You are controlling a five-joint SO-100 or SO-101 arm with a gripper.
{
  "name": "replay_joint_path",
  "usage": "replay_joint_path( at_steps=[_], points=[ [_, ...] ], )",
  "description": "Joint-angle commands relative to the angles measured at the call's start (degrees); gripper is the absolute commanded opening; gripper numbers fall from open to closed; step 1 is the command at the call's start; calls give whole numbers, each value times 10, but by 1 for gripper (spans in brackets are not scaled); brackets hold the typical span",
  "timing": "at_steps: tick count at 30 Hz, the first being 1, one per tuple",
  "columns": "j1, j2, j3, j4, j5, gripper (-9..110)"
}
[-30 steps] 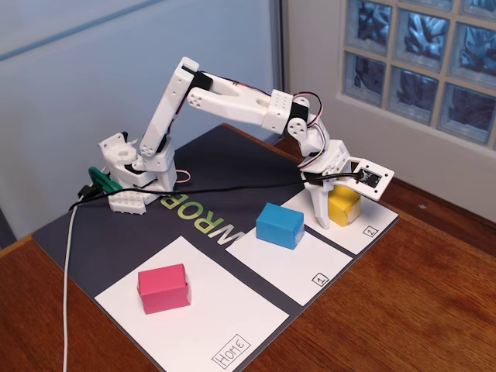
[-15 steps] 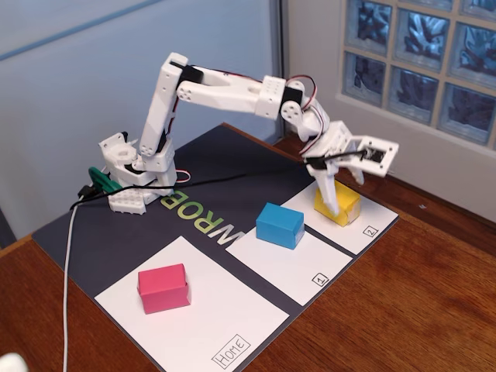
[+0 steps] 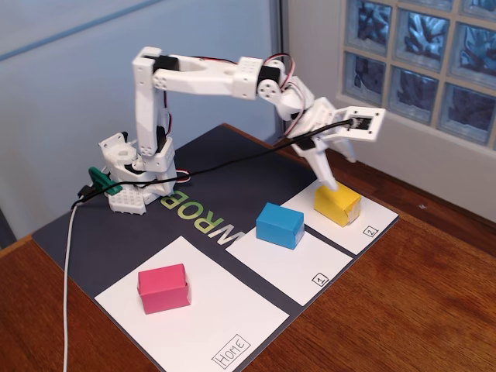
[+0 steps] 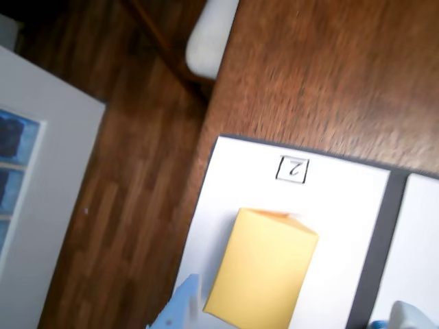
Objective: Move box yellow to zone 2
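Observation:
The yellow box (image 3: pixel 337 203) lies on the white sheet marked "2" (image 3: pixel 370 221), at the right end of the dark mat. My gripper (image 3: pixel 339 167) hangs just above the box with its jaws apart. One white finger (image 3: pixel 325 172) points down at the box's far top edge. In the wrist view the yellow box (image 4: pixel 264 271) lies between my two fingertips (image 4: pixel 180 310), with a gap of white paper on the left side. The boxed "2" (image 4: pixel 293 168) shows beyond the box. The gripper (image 4: pixel 295 312) holds nothing.
A blue box (image 3: pixel 280 225) sits on the sheet marked "1" (image 3: pixel 310 271). A pink box (image 3: pixel 163 287) sits on the "Home" sheet (image 3: pixel 225 333). The arm's base (image 3: pixel 136 182) stands at the mat's far left. A glass-block wall (image 3: pixel 418 70) rises behind. The table's edge is close to sheet 2.

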Motion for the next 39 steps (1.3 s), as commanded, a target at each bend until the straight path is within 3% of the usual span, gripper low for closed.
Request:
replay_joint_path(
  at_steps=[1,13,17,32,39],
  points=[
    [18,82,10,0,-14,31],
    [120,230,111,11,-167,0],
    [161,293,176,-18,-236,-1],
    [243,597,499,-11,-299,-1],
    [317,753,631,72,-301,-1]
  ],
)
